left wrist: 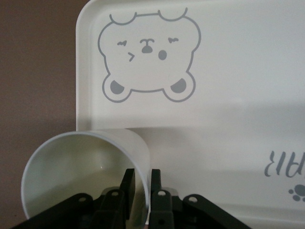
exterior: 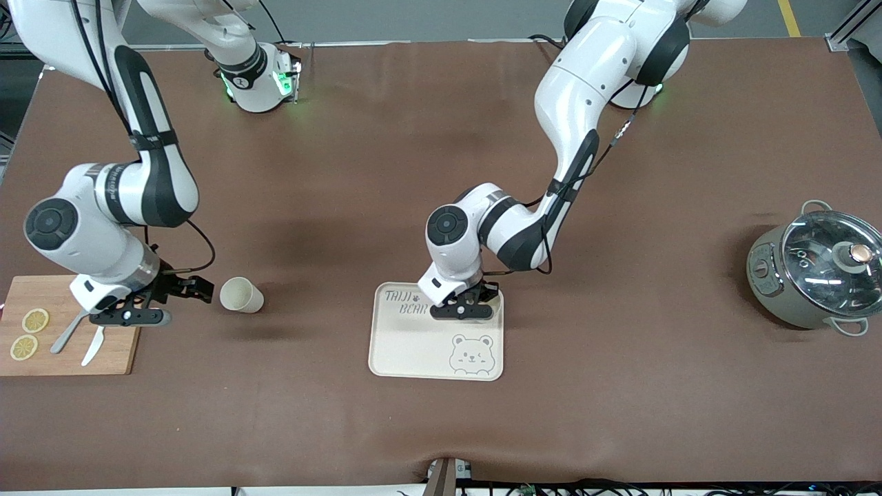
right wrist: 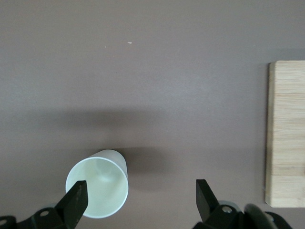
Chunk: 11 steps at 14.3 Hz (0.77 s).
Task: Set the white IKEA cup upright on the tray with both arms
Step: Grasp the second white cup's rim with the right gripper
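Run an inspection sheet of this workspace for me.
Surface: brown table cover, smooth at the near edge.
Job's things: cream bear tray; one white cup over it at the left gripper; second cup on its side on the table.
Clutter: cutting board with lemon slices and two utensils; lidded pot.
Grippers: left gripper at the first cup's rim; right gripper open, facing the second cup's mouth.
Cables: black cable looping at the right wrist.
Surroundings: grey floor.
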### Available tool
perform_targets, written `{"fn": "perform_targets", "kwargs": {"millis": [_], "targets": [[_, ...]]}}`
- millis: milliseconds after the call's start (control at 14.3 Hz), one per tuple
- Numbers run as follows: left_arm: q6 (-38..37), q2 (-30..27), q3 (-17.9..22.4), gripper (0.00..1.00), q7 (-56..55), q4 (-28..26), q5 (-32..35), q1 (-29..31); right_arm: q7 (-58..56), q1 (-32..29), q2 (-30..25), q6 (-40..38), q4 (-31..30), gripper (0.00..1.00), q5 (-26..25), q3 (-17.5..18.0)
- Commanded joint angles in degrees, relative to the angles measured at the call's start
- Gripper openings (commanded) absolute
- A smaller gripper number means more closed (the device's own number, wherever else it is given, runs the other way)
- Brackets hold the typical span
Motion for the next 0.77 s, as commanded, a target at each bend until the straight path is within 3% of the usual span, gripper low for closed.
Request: {"fn": "perform_targets", "kwargs": {"millis": [0,700], "targets": [[-0.6,0.2,0.3,0.22,1.2,0.9,-1.3,-0.2,0.3,0.9,1.7,1.7,0.0,1.00,0.5,-0.2],[-5.2,-0.9,0.0,0.24,2.6,2.2,-2.5,0.2,-2.6,-0.2,3.4,8.8,-5.7,1.00,0.2,-0.2]]}}
